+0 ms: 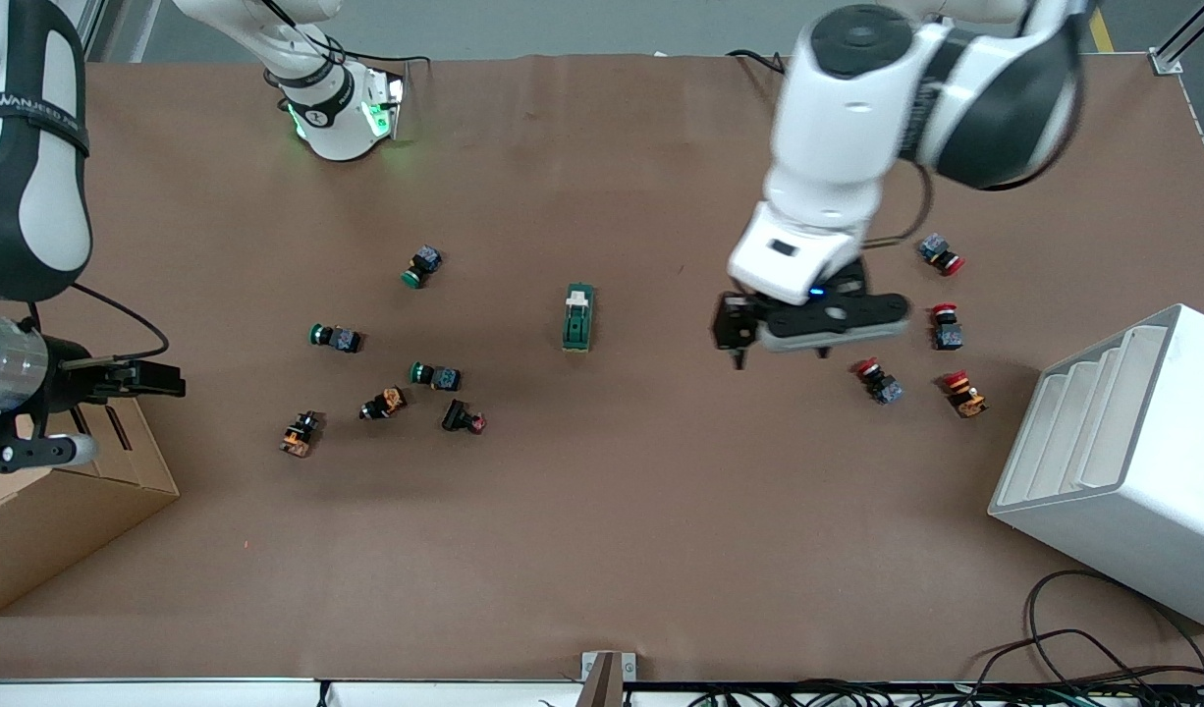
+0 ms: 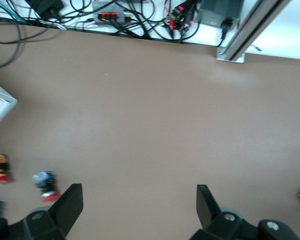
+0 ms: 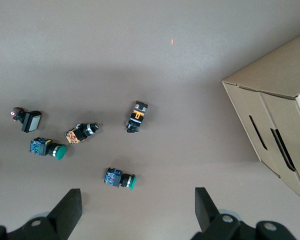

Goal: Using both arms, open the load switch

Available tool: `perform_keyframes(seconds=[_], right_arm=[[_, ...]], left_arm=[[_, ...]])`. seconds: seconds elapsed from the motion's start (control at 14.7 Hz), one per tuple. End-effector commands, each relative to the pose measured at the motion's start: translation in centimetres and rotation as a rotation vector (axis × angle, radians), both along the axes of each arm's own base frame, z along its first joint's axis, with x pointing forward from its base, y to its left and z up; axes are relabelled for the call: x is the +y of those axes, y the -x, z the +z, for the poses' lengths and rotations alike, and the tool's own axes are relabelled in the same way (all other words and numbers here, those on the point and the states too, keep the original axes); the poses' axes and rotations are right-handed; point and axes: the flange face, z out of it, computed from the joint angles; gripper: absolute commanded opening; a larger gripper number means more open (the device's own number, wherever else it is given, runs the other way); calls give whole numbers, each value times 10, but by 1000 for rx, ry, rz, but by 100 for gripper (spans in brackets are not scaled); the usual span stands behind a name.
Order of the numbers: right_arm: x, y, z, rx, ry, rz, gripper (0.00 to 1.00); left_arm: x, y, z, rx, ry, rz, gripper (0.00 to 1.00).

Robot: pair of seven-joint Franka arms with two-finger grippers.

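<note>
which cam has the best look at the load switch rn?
Front view. The load switch lies whole and uncovered mid-table, white tab at the end toward the robots' bases. The open left gripper hangs beside it, toward the left arm's end. Neither wrist view shows the switch: the left sees bare table, the right only push-buttons and a cardboard box.

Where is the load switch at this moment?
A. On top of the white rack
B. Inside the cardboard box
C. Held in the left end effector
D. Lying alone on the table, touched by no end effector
D: the load switch lies on the table, with the left end effector hovering beside it, open and empty.
</note>
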Motion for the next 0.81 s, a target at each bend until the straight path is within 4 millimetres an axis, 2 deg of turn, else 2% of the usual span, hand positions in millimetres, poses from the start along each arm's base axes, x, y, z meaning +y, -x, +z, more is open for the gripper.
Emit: perform_keyframes(seconds=[0.0,0.2,0.34,0.54,0.68,0.75], right_arm=[[1,14,13,-13,11,16,100],[6,14,26,-33,13,22,100],[4,13,33,-47,8,17,100],[9,17,32,-10,10,27,100],[11,27,39,22,8,18,100],[12,33,49,28,1,14,100]], left_arm=[[28,5,13,61,-48,-43,100],[52,4,12,129,-100,-69,100],[59,6,10,165,-118,-81,100],[83,10,22,226,-43,-66,100],[90,13,23,259,-36,-91,100],[96,13,22,274,-48,-110,100]])
